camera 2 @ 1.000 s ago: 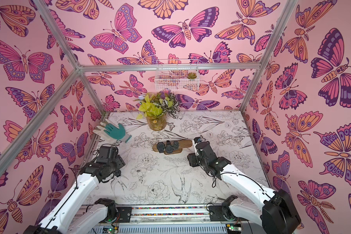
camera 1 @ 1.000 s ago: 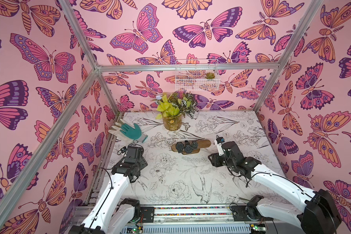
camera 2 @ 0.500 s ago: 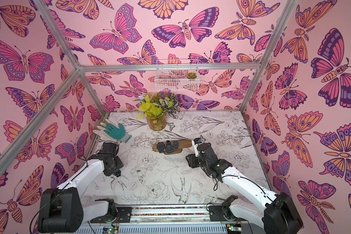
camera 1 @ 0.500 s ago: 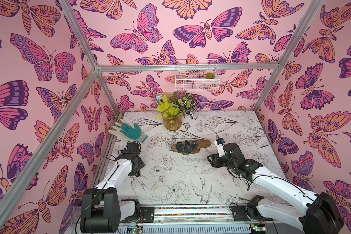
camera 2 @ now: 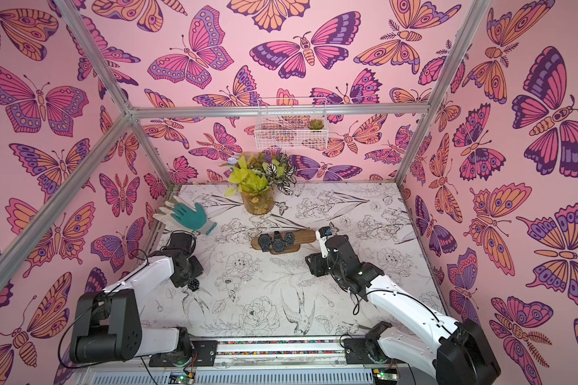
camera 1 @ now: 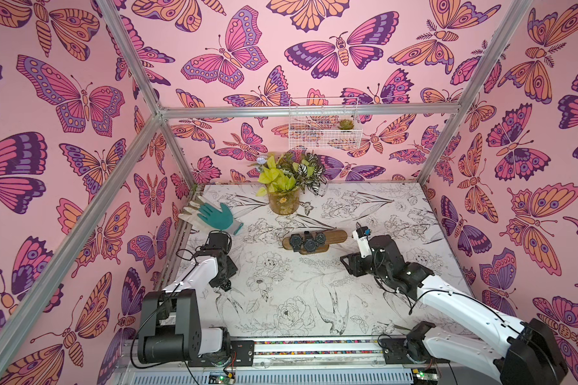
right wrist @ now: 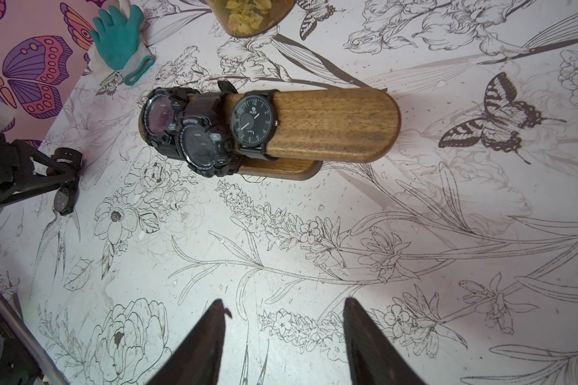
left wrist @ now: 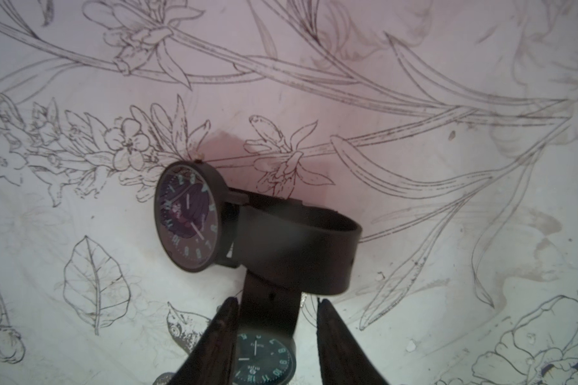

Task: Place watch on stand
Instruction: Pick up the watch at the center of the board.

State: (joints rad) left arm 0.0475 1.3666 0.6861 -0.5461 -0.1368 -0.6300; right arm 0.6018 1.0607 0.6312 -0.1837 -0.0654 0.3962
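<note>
Your left gripper [left wrist: 276, 305] is at the table's [camera 1: 314, 300] 9 o'clock, jaws apart astride a black strap [left wrist: 267, 316]: one finger touches it, the other shows a gap. Two loose watches [left wrist: 187, 216] lie there. The stand [camera 1: 336, 236] sits mid-table with three watches [right wrist: 197, 140] on its 9 o'clock end. Your right gripper [right wrist: 282, 301] is at 4 o'clock from the stand, jaws apart, empty.

Robot test cell in a lab, boxed by an aluminium frame [camera 1: 307, 111], butterfly-print wall panels [camera 1: 80, 100], flower-drawing tabletop [camera 1: 281, 300], two white-and-black robot arms [camera 1: 447, 300] bolted to a front rail [camera 1: 314, 346], exposed cables [camera 1: 411, 301], staged props, wire basket [camera 1: 324, 138], potted plant [camera 1: 284, 196]
</note>
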